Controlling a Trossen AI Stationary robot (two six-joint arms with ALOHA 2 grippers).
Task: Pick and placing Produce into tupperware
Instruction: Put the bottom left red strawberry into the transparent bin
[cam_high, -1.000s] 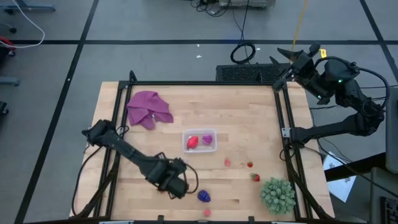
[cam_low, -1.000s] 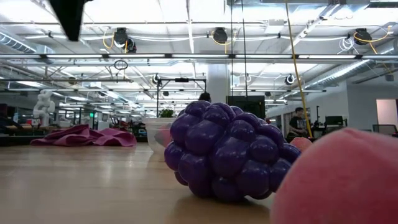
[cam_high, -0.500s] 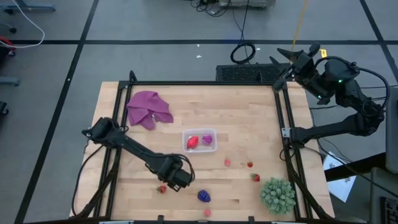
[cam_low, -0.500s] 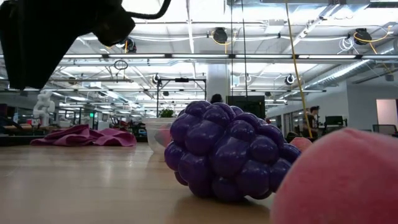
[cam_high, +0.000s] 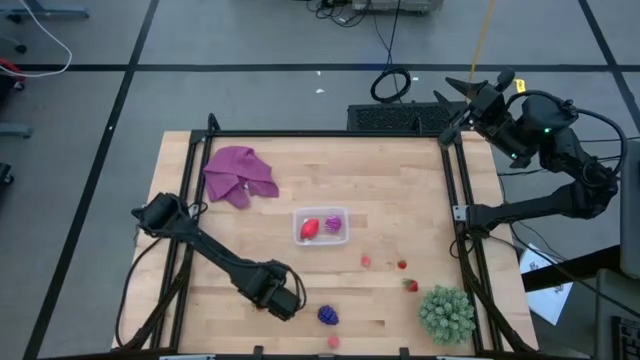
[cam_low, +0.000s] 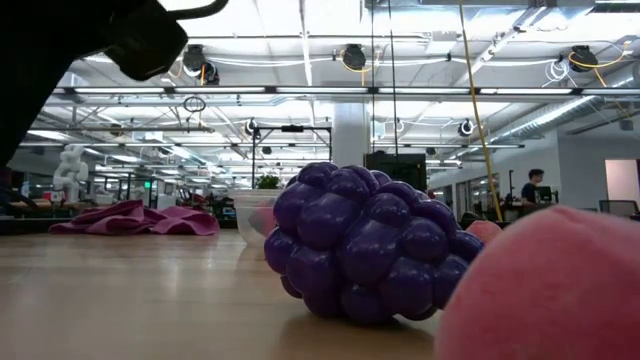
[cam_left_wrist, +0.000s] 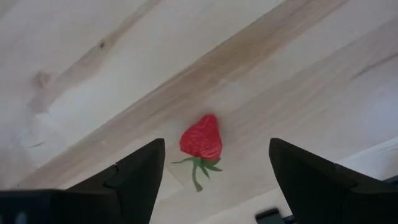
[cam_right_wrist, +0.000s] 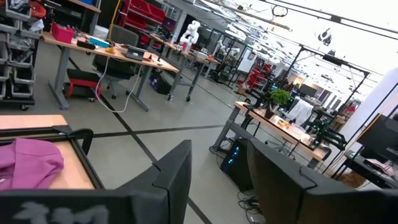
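down near the front edge of the table (cam_high: 400, 180), the left hand (cam_left_wrist: 214, 163) hangs spread wide over a red strawberry (cam_left_wrist: 201, 138) lying on the wood. the tupperware (cam_high: 322, 227) sits mid-table. the right hand (cam_high: 462, 98), partly open, waits beyond the far right corner.

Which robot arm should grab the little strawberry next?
The left one. Its open gripper hangs right over the strawberry, fingers either side of it. The right gripper is parked off the table's far corner, a long way from any fruit.
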